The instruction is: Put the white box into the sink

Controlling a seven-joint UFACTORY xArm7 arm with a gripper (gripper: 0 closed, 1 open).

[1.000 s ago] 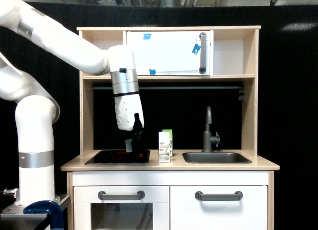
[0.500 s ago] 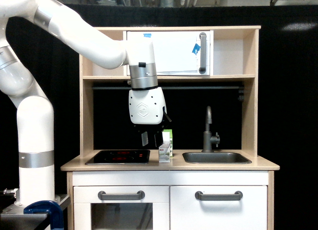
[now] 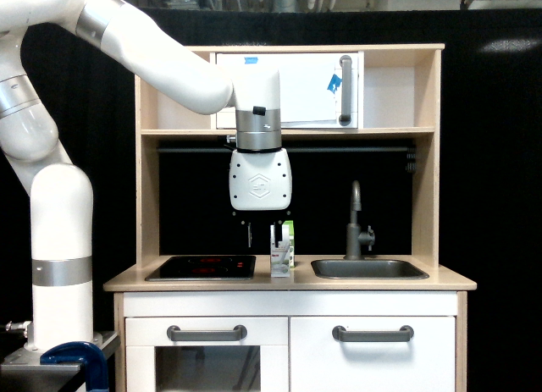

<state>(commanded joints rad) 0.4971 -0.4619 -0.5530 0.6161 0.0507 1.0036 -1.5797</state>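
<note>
Arm (image 3: 127,45) enters from upper left. Sink (image 3: 368,268) lower right of centre, nothing in it. Gripper (image 3: 261,234) at centre, spread wide, holding nothing, hanging just above the box (image 3: 279,259) on the counter. Judgement: centre the fingers over the box, avoid the green-topped carton (image 3: 289,231) behind, descend straight.

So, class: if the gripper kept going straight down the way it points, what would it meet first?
The gripper points straight down, its fingers straddling the top of the white box. It would probably meet that box first, then the counter; depth is unclear from this single view.
</note>
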